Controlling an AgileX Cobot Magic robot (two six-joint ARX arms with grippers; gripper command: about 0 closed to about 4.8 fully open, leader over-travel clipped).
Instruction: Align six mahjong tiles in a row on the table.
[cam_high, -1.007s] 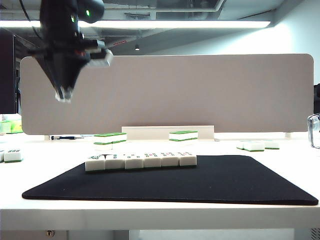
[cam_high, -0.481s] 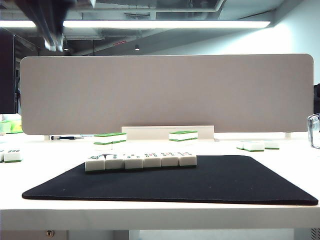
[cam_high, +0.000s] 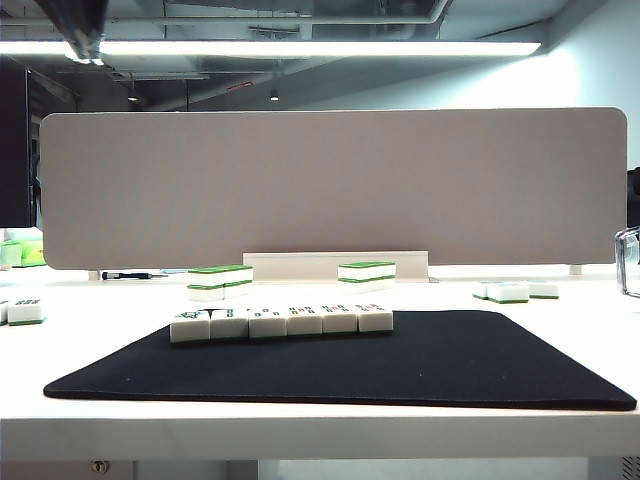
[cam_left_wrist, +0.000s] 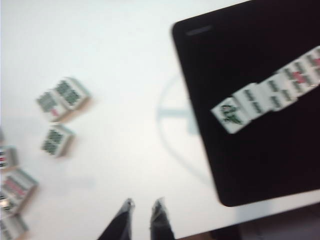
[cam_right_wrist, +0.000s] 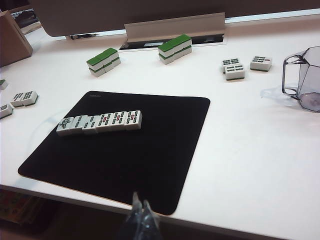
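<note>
Six mahjong tiles (cam_high: 281, 322) lie side by side in one row on the left part of the black mat (cam_high: 400, 370) on the table (cam_high: 320, 435). The same mahjong tiles (cam_right_wrist: 100, 121) face up in the right wrist view, and the left wrist view catches the row (cam_left_wrist: 270, 95) blurred. My left gripper (cam_high: 85, 45) hangs high at the upper left edge, far above the table. In its own view the left gripper (cam_left_wrist: 144, 202) shows a narrow gap with nothing in it. My right gripper (cam_right_wrist: 140, 202) is shut and empty, over the table's front edge.
Stacks of green-topped tiles (cam_high: 220, 280) (cam_high: 366, 270) stand behind the mat. Loose tiles lie at the far left (cam_high: 25, 310) and right (cam_high: 515, 291). A clear jug (cam_right_wrist: 302, 80) stands at the right edge. A grey divider panel (cam_high: 330, 185) closes the back.
The left gripper has risen and drifted left, from well inside the exterior view to its top edge. The row of tiles has not moved.
</note>
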